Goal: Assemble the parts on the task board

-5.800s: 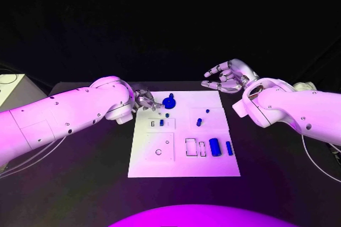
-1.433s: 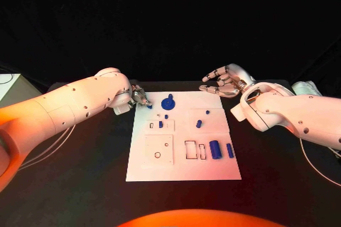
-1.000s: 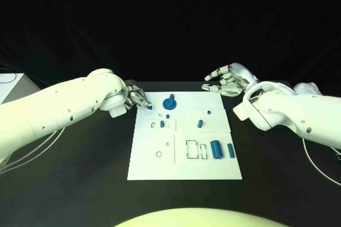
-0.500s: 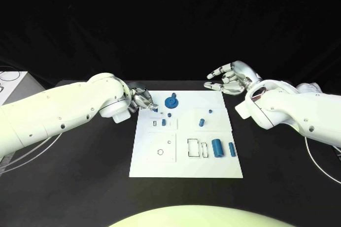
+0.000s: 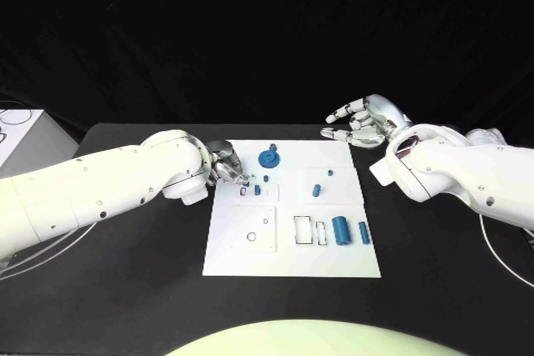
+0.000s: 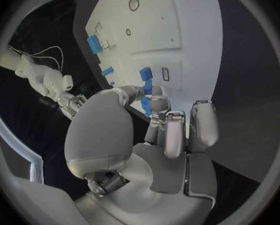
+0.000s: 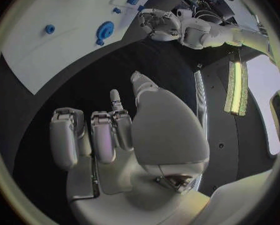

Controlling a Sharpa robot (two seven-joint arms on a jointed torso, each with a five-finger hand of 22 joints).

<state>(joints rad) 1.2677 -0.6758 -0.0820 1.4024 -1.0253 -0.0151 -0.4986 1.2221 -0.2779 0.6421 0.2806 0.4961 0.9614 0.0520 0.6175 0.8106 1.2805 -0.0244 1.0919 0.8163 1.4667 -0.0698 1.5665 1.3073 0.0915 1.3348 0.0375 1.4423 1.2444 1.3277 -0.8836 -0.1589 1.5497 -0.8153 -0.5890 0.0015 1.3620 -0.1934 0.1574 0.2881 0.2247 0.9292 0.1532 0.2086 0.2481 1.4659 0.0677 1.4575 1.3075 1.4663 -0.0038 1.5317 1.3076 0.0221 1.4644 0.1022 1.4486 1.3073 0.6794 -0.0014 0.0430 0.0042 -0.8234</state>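
The white task board point(image 5: 292, 255) lies mid-table. My left hand point(image 5: 226, 171) hovers at its far left edge and pinches a small blue part between thumb and finger, just above a small slot point(image 5: 243, 191) with a blue piece point(image 5: 256, 190) beside it. In the left wrist view the fingertips point(image 6: 157, 105) sit close over that slot point(image 6: 165, 74). A round blue gear point(image 5: 269, 158) stands at the far edge of the board. My right hand point(image 5: 362, 124) hangs beyond the far right corner, fingers apart, holding nothing. The right wrist view shows the gear point(image 7: 105, 30) and my left hand point(image 7: 159, 22).
A thick blue cylinder point(image 5: 339, 231) and a slimmer one point(image 5: 364, 232) lie on the board's right side, next to two rectangular slots point(image 5: 300, 229). A square plate with a round hole point(image 5: 251, 236) sits nearer me. A white box point(image 5: 22, 140) stands at the table's left edge.
My left hand has come nearer along the board's left edge, from beside the gear to above the small slot. The right hand has stayed in place.
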